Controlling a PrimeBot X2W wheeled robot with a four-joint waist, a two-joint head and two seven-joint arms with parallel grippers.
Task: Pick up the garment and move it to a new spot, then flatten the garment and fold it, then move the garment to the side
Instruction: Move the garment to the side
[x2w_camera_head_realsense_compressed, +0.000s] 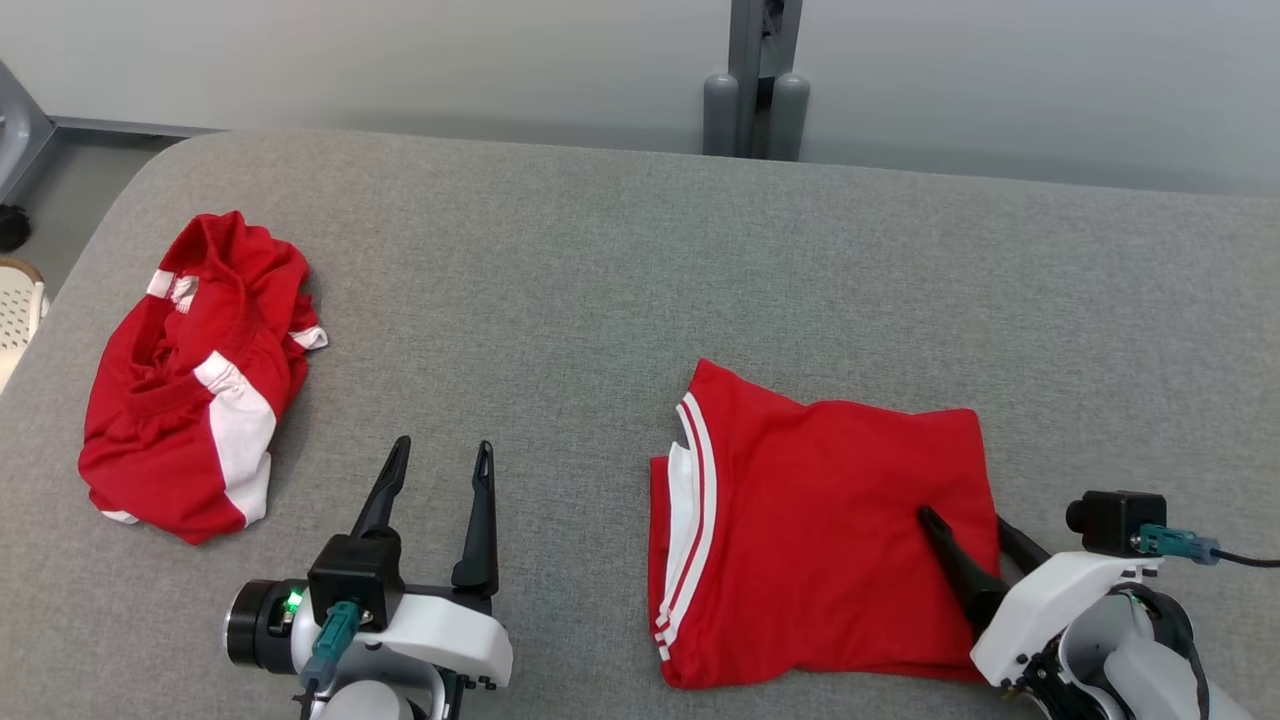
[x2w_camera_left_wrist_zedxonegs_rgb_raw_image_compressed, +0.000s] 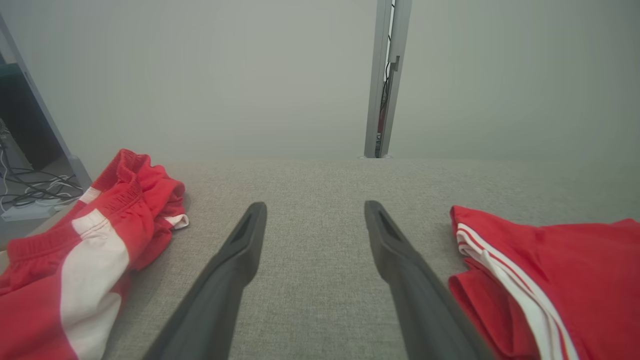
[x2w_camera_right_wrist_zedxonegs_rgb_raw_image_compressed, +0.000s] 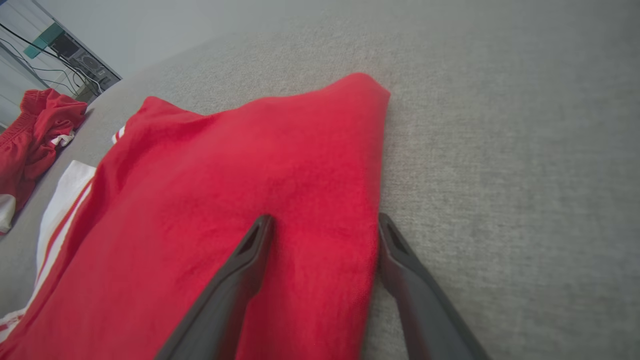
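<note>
Garment (x2w_camera_head_realsense_compressed: 830, 540): folded to a rough rectangle, lying flat on the grey bench (x2w_camera_head_realsense_compressed: 600, 250). Right of centre in head view, near the front edge. Red, with white stripes down its left side. Layers showing at that left fold, far-left corner slightly peaked.

Right pincer (x2w_camera_head_realsense_compressed: 962, 518): spread wide, gripping nothing. Straddling the garment's right edge, with one finger (x2w_camera_head_realsense_compressed: 950, 560) on top of the red cloth and the other just off the edge over bare bench. Right wrist view agrees: left finger over the cloth, right finger beside the hem. Cannot tell whether that outer finger touches the bench or hangs just above it. Cloth between the fingers not pinched.

Left pincer (x2w_camera_head_realsense_compressed: 443, 445): also wide open, empty. Raised well above bare bench, between the garment and the heap (x2w_camera_head_realsense_compressed: 190, 390), touching neither. Fingers pointing toward the far edge. In left wrist view, striped edge of the garment just beside the right finger, heap further off to the left.

Heap: second red-and-white piece, crumpled, at the bench's left end, well apart from the garment.

Grey post (x2w_camera_head_realsense_compressed: 755, 90) upright behind the far edge of the bench, against a pale wall.
</note>
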